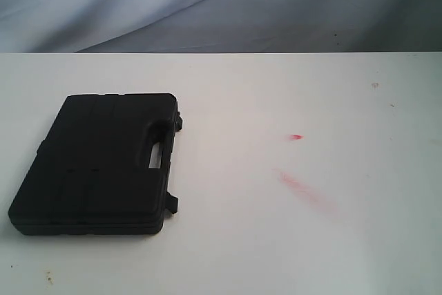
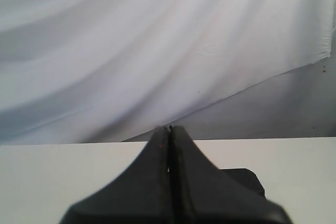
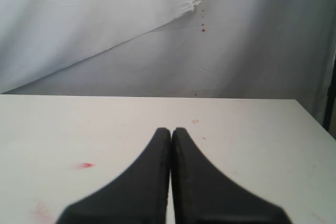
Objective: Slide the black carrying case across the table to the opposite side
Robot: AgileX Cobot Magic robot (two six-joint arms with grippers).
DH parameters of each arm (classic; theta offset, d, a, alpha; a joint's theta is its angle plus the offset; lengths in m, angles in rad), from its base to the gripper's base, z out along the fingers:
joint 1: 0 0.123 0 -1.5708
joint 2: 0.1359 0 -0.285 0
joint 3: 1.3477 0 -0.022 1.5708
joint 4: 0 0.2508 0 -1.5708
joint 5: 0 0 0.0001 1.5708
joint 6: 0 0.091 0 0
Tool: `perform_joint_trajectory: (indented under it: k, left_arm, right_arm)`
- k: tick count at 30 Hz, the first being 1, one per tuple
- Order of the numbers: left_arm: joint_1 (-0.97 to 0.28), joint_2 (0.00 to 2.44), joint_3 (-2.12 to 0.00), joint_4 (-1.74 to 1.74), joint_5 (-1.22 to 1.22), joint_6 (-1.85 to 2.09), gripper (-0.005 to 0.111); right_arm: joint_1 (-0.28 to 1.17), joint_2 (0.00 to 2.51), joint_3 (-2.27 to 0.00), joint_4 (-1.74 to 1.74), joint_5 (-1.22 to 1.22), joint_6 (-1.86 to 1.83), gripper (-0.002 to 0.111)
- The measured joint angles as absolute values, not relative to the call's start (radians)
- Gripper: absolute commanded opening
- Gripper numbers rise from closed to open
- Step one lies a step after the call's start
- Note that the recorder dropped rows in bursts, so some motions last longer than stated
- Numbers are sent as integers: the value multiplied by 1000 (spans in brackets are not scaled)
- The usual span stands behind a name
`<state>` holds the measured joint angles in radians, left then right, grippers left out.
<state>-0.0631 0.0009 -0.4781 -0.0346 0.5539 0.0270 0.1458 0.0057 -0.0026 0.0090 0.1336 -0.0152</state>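
Observation:
The black carrying case (image 1: pixel 100 164) lies flat on the left part of the white table (image 1: pixel 290 240), its handle slot facing the middle. Neither gripper shows in the exterior view. In the left wrist view my left gripper (image 2: pixel 169 128) is shut with nothing between its fingers, and a corner of the case (image 2: pixel 247 178) peeks out behind one finger. Over bare tabletop (image 3: pixel 252 140) in the right wrist view, my right gripper (image 3: pixel 171 130) is shut and holds nothing.
Red smears (image 1: pixel 300 188) and a small red mark (image 1: pixel 295 137) stain the table right of the middle. A grey-white cloth backdrop (image 1: pixel 221 5) hangs behind the far edge. The table's right edge (image 3: pixel 315 121) shows in the right wrist view.

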Motion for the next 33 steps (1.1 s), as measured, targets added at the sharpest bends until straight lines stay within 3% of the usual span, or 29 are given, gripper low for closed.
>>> perform_joint_trajectory:
  k: [33]
  left_arm:
    - [-63, 22, -523, -91, 578, 49, 0]
  right_arm:
    - [146, 6, -3, 9, 134, -15, 0]
